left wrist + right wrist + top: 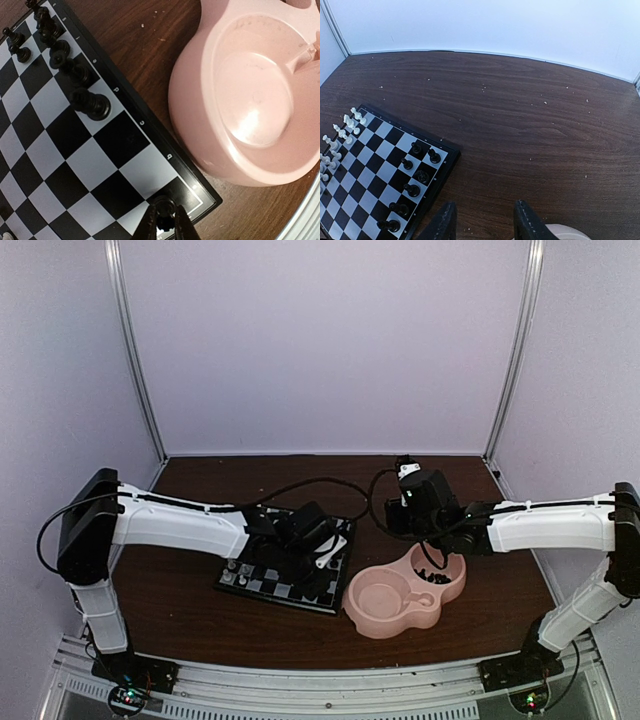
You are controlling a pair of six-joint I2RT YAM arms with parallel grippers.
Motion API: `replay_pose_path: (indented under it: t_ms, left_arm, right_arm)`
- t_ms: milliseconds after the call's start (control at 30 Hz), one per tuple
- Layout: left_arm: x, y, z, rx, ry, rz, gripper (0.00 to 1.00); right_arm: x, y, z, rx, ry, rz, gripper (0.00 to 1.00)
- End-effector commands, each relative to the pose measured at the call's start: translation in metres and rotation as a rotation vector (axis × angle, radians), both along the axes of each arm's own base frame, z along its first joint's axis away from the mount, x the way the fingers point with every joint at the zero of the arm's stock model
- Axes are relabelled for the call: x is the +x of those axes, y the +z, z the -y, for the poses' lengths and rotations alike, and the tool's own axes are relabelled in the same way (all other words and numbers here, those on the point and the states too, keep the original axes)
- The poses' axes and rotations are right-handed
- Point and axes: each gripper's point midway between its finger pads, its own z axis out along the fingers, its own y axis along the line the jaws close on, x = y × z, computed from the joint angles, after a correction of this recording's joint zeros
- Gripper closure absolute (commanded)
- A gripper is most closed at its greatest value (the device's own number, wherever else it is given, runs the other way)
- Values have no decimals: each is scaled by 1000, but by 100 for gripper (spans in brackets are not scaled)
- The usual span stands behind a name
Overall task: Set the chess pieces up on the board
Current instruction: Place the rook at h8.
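The board (75,165) lies under my left gripper (164,222), which is shut on a small black chess piece (164,212) held over the corner square closest to the pink dish. Several black chess pieces (92,105) stand along that edge farther up; the squares between them and the corner are bare. In the right wrist view the board (375,170) shows black pieces (422,176) on its right edge and white pieces (350,122) on its left. My right gripper (487,222) hangs open over the brown table with nothing between its fingers.
A pink double-bowl dish (372,612) sits right beside the board (262,582); its far bowl holds dark pieces (437,565), and its near bowl (255,100) looks empty. The dish almost touches the board's corner. White walls and metal posts ring the table.
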Motion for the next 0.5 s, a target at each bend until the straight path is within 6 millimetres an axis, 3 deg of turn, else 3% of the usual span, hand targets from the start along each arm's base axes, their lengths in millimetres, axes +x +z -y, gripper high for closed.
replay_pose_path:
  t_ms: [0,467]
  left_arm:
    - [-4,5,12,-19,-17,-5,87]
    - [-8,0,15,4,-28,-4,86]
  right_arm:
    - [4,7,-1,13,-9,8,59]
    - [5,6,-1,10,-10,6,59]
